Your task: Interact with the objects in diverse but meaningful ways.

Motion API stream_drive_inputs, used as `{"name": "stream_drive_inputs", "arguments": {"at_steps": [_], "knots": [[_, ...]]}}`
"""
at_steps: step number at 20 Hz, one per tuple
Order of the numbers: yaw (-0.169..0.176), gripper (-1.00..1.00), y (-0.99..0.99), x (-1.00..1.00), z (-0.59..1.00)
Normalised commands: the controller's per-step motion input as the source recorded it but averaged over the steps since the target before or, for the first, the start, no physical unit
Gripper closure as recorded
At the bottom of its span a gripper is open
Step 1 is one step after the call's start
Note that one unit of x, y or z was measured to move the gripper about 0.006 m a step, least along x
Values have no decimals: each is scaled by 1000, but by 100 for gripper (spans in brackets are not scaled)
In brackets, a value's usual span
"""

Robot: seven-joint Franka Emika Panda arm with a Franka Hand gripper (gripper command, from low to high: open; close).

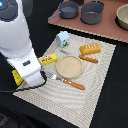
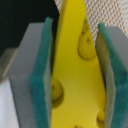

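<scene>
Your gripper (image 2: 75, 75) is pinching the yellow cheese wedge (image 2: 75, 65), green pads (image 2: 42, 75) pressed on both its sides. Beneath it you see the woven placemat (image 2: 112, 12)

A black tabletop (image 1: 112, 95) is filling part of the exterior view, running dark and plain to every edge of the picture. A woven beige placemat (image 1: 100, 75) is lying on it at a slant, its weave showing in fine curved lines. Beyond the placemat's far edge, a reddish-brown board (image 1: 107, 27) is sitting on the tabletop, reaching off the exterior view's right. Even light is falling over the placemat, casting only soft shadows. In the wrist view, a strip of the placemat's weave (image 2: 117, 15) is showing, with dark tabletop (image 2: 20, 17) beside it.
</scene>
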Motion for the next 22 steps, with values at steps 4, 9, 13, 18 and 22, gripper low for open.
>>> {"name": "stream_drive_inputs", "arguments": {"at_steps": [4, 9, 13, 18, 22], "knots": [[-12, 100, 98, -159, -163], [-1, 100, 113, -202, -244], [0, 100, 118, -261, -256], [-1, -100, 172, -217, -21], [0, -100, 181, -200, 54]]}}
